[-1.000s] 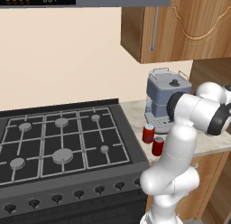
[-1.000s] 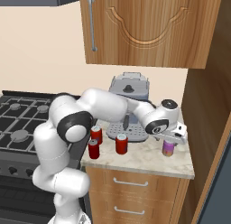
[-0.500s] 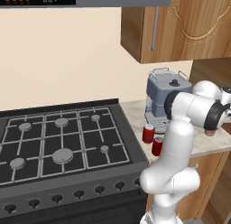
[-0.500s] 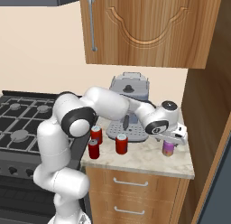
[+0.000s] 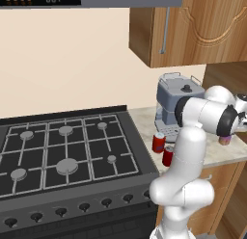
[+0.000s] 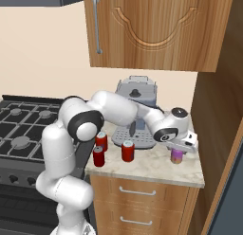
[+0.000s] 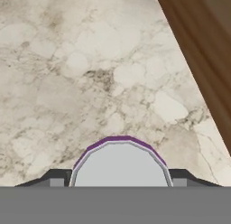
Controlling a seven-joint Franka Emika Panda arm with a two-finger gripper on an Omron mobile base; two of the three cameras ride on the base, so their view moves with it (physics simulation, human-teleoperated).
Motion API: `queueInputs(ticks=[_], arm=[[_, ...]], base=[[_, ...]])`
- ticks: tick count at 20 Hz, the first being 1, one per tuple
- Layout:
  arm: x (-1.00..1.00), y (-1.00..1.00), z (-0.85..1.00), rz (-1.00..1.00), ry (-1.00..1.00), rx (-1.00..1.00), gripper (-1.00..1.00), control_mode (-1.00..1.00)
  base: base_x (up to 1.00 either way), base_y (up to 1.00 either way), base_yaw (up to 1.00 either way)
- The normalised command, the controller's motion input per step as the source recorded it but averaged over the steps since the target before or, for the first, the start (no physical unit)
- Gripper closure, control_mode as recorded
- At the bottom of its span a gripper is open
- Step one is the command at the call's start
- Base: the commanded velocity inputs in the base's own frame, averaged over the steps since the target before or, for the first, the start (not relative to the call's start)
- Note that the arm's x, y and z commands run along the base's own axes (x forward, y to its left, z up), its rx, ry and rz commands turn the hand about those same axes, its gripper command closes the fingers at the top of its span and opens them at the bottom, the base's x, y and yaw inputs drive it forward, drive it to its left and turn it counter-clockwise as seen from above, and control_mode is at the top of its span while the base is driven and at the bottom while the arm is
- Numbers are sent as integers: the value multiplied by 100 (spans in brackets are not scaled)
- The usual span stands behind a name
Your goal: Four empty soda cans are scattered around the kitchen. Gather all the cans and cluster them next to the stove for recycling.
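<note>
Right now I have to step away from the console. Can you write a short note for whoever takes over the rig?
Gripper: down over the purple can at the right end of the counter, one finger on each side of it in the hand view; a firm grip cannot be confirmed.
Cans: two red cans stand close together on the counter beside the stove, a third apart to their right, in front of the espresso machine.
Done: two red cans are gathered.
Left: secure the purple can, carry it over, set it by the two gathered red ones, then bring the third red can over.
</note>
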Motion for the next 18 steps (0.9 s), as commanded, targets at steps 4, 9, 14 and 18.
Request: queueInputs(ticks=[4,9,14,18], arm=[[0,0,0,0,0,0,100,-100],[-1,0,0,0,0,0,100,-100],[-11,3,18,0,-1,0,100,-100],[-36,11,24,0,-2,0,100,-100]], base=[[0,0,0],[0,0,0],[0,0,0],[0,0,0]])
